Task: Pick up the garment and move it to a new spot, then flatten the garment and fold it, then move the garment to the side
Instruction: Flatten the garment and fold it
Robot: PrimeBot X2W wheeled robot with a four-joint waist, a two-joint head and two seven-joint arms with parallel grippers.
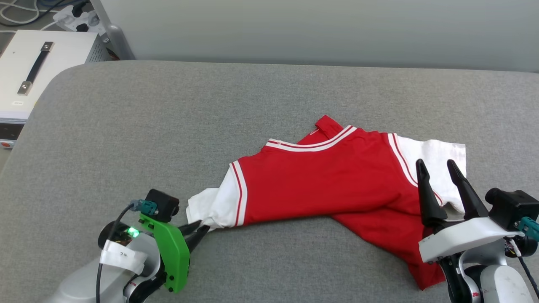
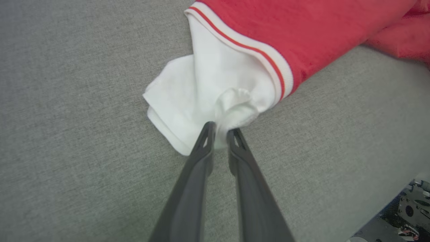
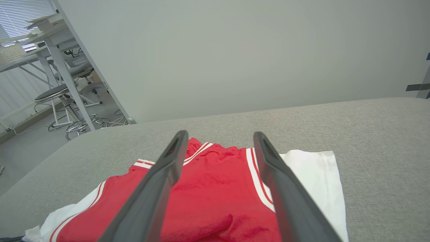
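We see the garment (image 1: 328, 185) crumpled by the grey tabletop's (image 1: 210, 105) near edge. Our left claw (image 1: 198, 231) pinches its white sleeve hem; our right claw (image 1: 440, 168), spread wide, hovers over the other sleeve. A white case (image 1: 38, 71) sits beyond the far-left corner.

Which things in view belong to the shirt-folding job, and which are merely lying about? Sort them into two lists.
Job: red jersey T-shirt; left gripper, tips at its white sleeve; right gripper, open above it; grey padded table.
Lying about: white case with black handle; white power strip; round stool.
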